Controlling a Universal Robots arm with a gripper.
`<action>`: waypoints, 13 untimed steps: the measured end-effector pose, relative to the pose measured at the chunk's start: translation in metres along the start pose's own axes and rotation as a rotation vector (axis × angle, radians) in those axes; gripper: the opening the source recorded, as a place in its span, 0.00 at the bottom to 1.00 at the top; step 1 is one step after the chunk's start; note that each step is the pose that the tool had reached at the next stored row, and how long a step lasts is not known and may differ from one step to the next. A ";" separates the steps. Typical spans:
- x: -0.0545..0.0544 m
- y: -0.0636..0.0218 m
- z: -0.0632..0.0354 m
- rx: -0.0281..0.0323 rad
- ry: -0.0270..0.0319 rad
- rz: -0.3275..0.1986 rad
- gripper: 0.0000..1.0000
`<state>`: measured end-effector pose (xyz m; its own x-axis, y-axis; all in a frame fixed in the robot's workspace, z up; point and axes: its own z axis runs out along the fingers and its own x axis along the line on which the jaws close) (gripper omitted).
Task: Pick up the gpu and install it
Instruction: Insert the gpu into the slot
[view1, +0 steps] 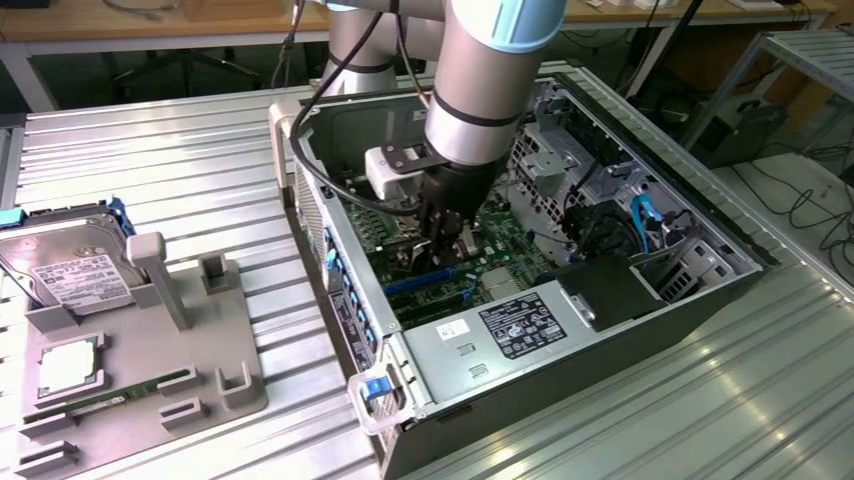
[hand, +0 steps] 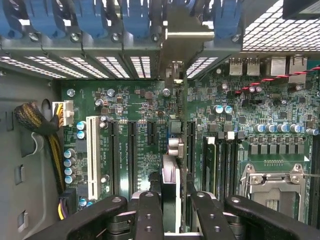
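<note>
Inside the case (view1: 441, 390), your gripper (hand: 175, 200) grips the gpu (hand: 171, 172) edge-on over the motherboard (hand: 140, 145) slots. Pickup's done; seating isn't yet.

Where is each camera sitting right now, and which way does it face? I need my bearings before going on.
Exterior view: off the arm, raised, looking down at the open computer case on the metal table; the arm reaches into the case, the claw low over the motherboard.
Wrist view: on the wrist, facing down into the case at the motherboard; the claw grips the gpu edge-on over the slots.
Shared: claw, motherboard, case interior.
</note>
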<state>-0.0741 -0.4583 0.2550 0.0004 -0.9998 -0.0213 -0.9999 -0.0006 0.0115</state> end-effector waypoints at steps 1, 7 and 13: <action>0.000 0.0000 0.0008 -0.0002 -0.0001 0.000 0.27; -0.001 -0.0001 0.0064 -0.0019 0.0000 0.000 0.27; -0.002 -0.0001 0.0120 -0.0041 0.0003 0.000 0.27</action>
<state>-0.0741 -0.4566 0.2430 0.0003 -0.9998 -0.0210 -0.9999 -0.0006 0.0156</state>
